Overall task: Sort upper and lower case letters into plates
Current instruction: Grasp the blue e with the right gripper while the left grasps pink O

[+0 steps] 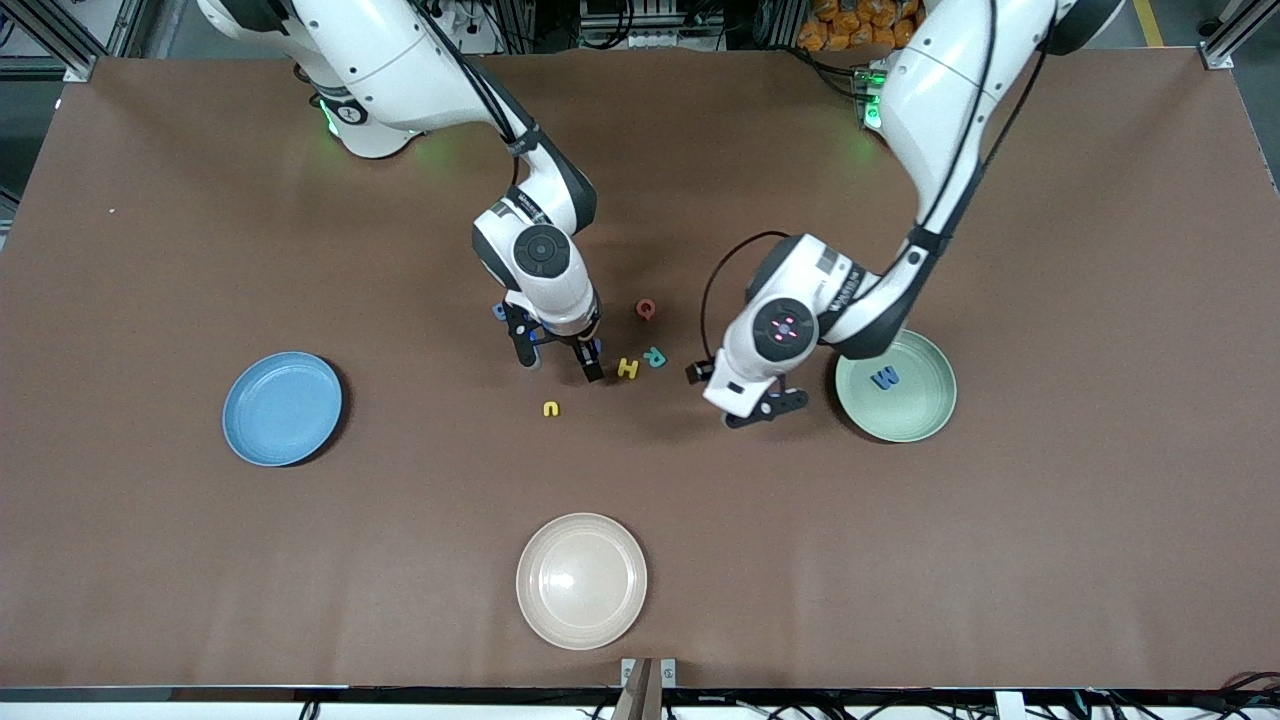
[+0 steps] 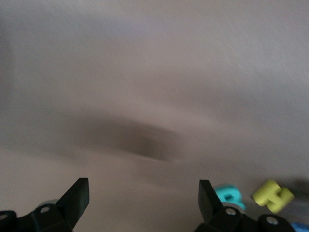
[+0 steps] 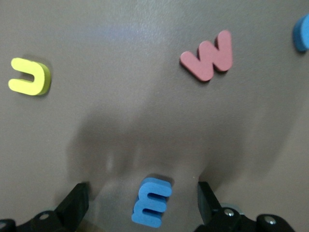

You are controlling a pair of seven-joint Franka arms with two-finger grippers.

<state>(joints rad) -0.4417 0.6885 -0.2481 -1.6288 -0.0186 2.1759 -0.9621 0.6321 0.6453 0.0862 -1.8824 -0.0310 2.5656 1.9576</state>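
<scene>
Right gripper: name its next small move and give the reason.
Probably straight down, then close. The right gripper is open, and a blue letter lies on the table between its fingers, not yet grasped. The blue plate holds nothing so far.

Brown table [image 1: 640, 600], aluminium framing [image 1: 60, 40] (corners)

High front camera, two close wrist cameras
</scene>
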